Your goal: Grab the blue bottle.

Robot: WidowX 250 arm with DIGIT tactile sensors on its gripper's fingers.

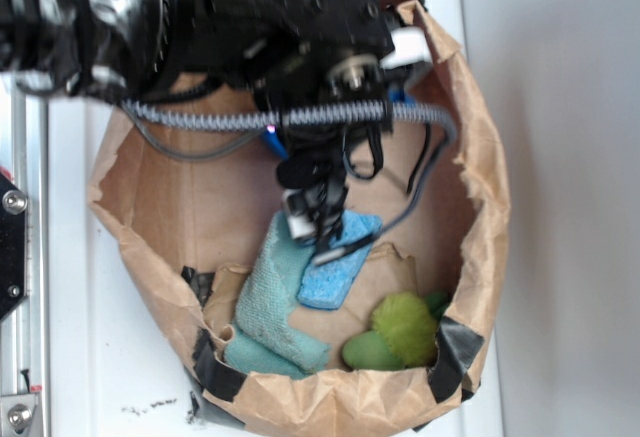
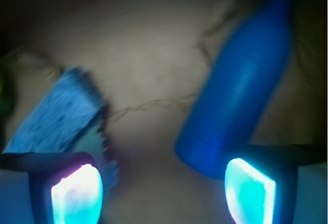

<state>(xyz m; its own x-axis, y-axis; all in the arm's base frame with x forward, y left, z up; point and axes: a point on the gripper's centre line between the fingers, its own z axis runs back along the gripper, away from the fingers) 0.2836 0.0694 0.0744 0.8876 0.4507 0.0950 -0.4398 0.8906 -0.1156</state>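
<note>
Here the claw (image 2: 164, 188) hangs wide open and empty inside the paper bag (image 1: 480, 187), its right pad (image 2: 249, 189) overlapping the blue bottle (image 2: 241, 90) base while the sponge (image 2: 56, 108) lies left, so I'd shift right until both pads straddle the bottle's body before closing.

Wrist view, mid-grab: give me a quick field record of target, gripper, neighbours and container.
target: blue bottle, lying on its side, neck pointing away from the camera
gripper: gripper open, nothing between the fingers; the bottle's base is just beyond the right-hand finger in this view
neighbour: light blue sponge, by the other finger
also inside: teal cloth, green object
container: brown paper bag
</note>
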